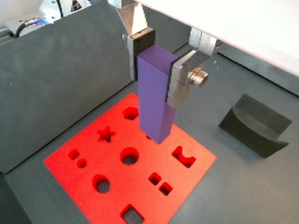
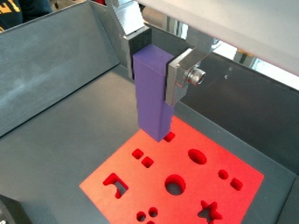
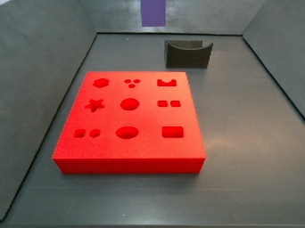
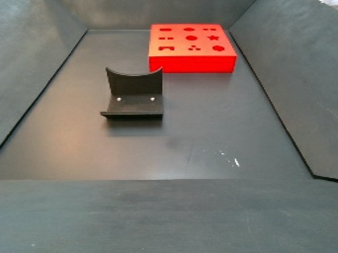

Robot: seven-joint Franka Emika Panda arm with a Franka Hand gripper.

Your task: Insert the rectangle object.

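My gripper (image 1: pixel 159 80) is shut on the purple-blue rectangle object (image 1: pixel 155 101), which hangs upright between the silver fingers (image 1: pixel 187 80); both wrist views show this (image 2: pixel 156 77). The block (image 2: pixel 153 96) hangs above the red board with shaped holes (image 1: pixel 87 144), over its edge region (image 2: pixel 176 171), apart from it. In a side view only the block's lower end (image 3: pixel 152 12) shows at the top edge, high above the board (image 3: pixel 131 156); the gripper is out of that frame. The board's rectangular hole (image 3: pixel 173 132) is open. The board also shows in a side view (image 4: pixel 192 61), without block or gripper.
A dark grey curved holder (image 3: pixel 188 53) stands on the floor beyond the board; it also shows in a side view (image 4: pixel 132 94) and in a wrist view (image 1: pixel 257 124). Grey sloping walls (image 3: pixel 48 80) ring the floor.
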